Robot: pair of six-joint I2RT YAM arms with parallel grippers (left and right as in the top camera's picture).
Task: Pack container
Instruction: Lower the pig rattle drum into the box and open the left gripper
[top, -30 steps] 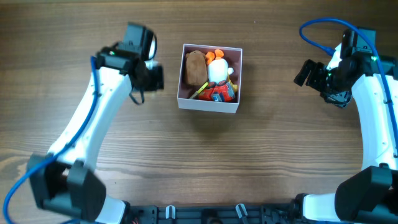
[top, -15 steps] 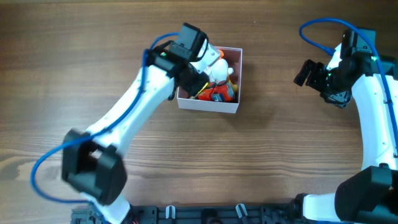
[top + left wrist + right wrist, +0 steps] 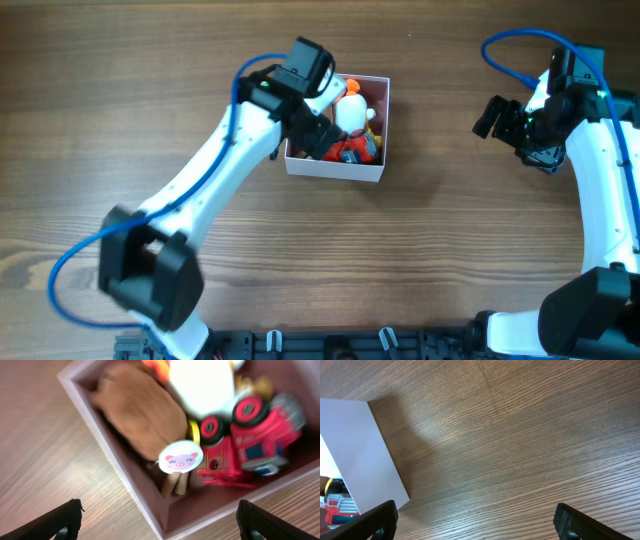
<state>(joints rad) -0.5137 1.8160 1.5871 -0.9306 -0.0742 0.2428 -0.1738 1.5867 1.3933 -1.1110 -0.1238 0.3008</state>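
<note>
The container (image 3: pixel 335 167), a square white box with a pale pink inside, stands at the table's upper middle. It holds a brown plush (image 3: pixel 137 415), a white toy (image 3: pixel 202 382), a red truck (image 3: pixel 250 440) and a pig-face disc on short sticks (image 3: pixel 180 458). My left gripper (image 3: pixel 316 133) hangs over the container's left half, open, with nothing between its fingers (image 3: pixel 65 520). Directly below it are the toys in the container. My right gripper (image 3: pixel 488 117) is open over bare wood to the right of the box. The right wrist view shows the container's white outer wall (image 3: pixel 355 450).
The wooden table (image 3: pixel 420 250) spreads all round the box. An orange toy (image 3: pixel 350 87) shows at the container's far edge. The left arm (image 3: pixel 215 180) stretches diagonally from the lower left to the box. The right arm (image 3: pixel 600 190) stands along the right edge.
The left arm swung right from beside the container to over its left half. Its jaws were shut a second ago and now stand wide. The right arm has not moved.
</note>
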